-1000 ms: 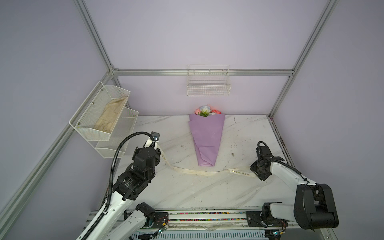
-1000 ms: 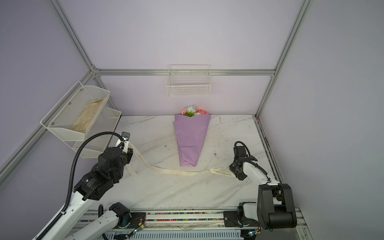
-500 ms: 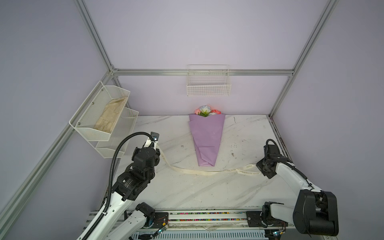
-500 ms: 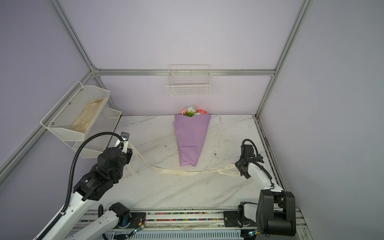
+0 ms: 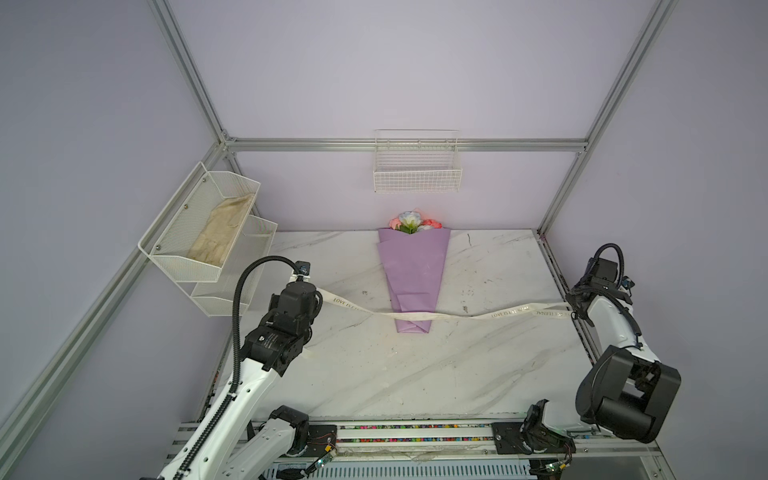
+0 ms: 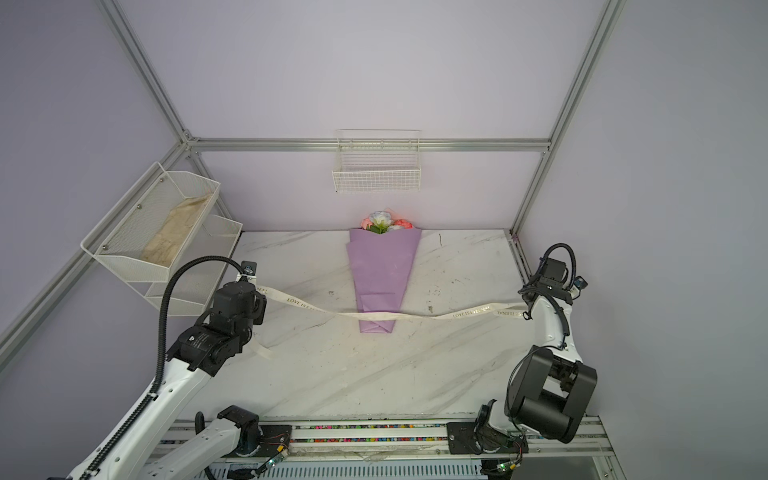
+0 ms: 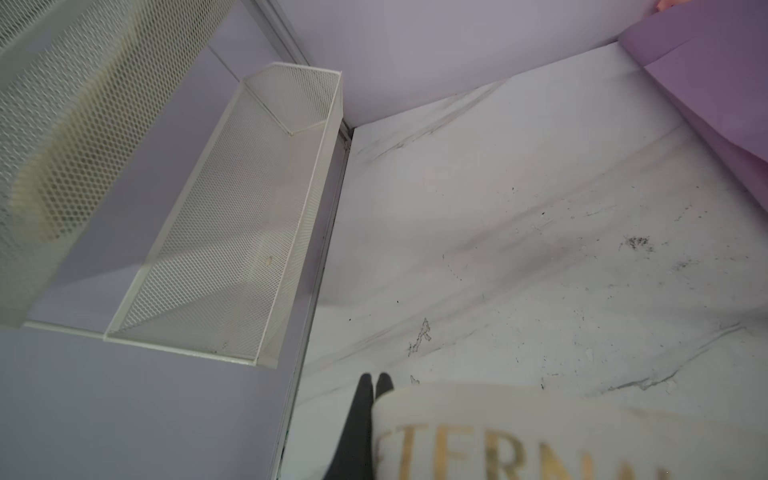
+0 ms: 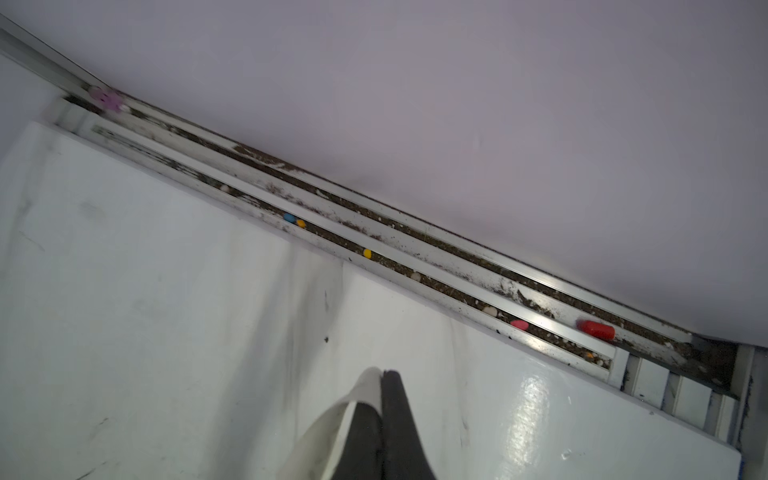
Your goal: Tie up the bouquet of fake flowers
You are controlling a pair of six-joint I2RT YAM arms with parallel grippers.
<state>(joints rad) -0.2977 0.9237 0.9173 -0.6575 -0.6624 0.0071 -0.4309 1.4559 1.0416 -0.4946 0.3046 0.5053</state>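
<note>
Cream ribbon with gold printed letters is spanning the table with a little sag, and both ends are being pinched. The left gripper is showing its fingers pressed together on it in the wrist view. The right gripper is doing the same, with the ribbon edge squeezed in the pinch.

The bouquet of fake flowers in a lilac paper cone is lying flat mid-table, blooms against the back wall, narrow end pointing at the arm bases. The ribbon is crossing over that narrow end, close to the tip.

Risks as I'm reading them:
- The crossing is sitting so near the tip that a pull toward the bases is likely sliding the ribbon off the cone.
- The ribbon is lying on top, not underneath. The paper looks light, so tension is probably dragging or rolling the bouquet rather than cinching it.
- A thin ribbon in a fingertip pinch could be slipping out under load.
- The right arm is working at the table edge by the slotted aluminium side rail, and the left arm is sitting near the white mesh two-tier wall shelf. That is leaving little room to pull outward.
- The loose ribbon tail is trailing beside the left arm, so a snag is possible.

Surface: the white marble-pattern tabletop is looking scuffed and speckled, and small coloured beads are sitting in the rail channel.

Room: lilac walls, aluminium frame posts, and a white wire basket hanging on the back wall. A beige cloth-like item is lying in the shelf's upper tier.
</note>
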